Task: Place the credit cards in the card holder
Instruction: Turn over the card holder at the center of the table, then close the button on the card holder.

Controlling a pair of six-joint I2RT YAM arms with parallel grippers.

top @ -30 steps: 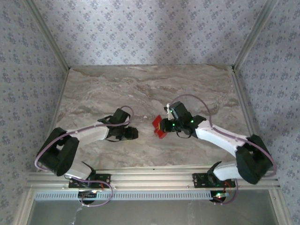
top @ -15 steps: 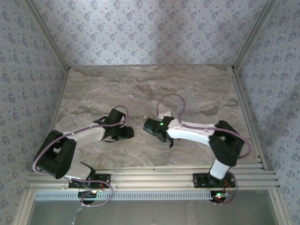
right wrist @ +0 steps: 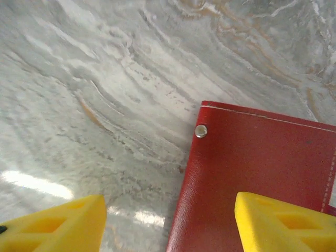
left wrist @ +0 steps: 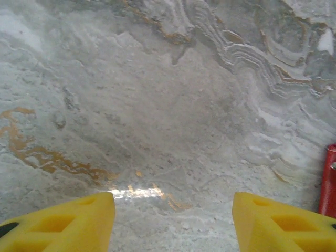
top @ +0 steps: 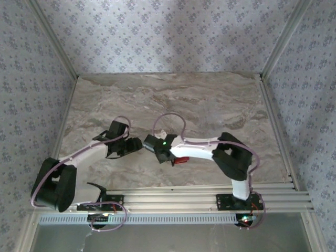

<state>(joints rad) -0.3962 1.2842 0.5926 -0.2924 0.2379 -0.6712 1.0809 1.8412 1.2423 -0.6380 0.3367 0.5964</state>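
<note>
Red card holder lay flat on a marble table under an open robot gripper; neither gripper held anything.

The card holder [right wrist: 252,163] rested near the front middle of the marble table [left wrist: 157,105], partly beneath the right forearm [top: 197,148]. Its red outer face was up, with a metal snap stud [right wrist: 200,130] at one corner. The right gripper [right wrist: 168,220] hovered over the holder's edge, jaws spread and empty. The left gripper [left wrist: 173,220], just beside it, was also spread and empty. Whether the credit cards were already inside could not be told, so the task looked either finished or waiting on cards. From above, the holder's visible strip ran roughly left to right, and the arm hid its true long axis.
</note>
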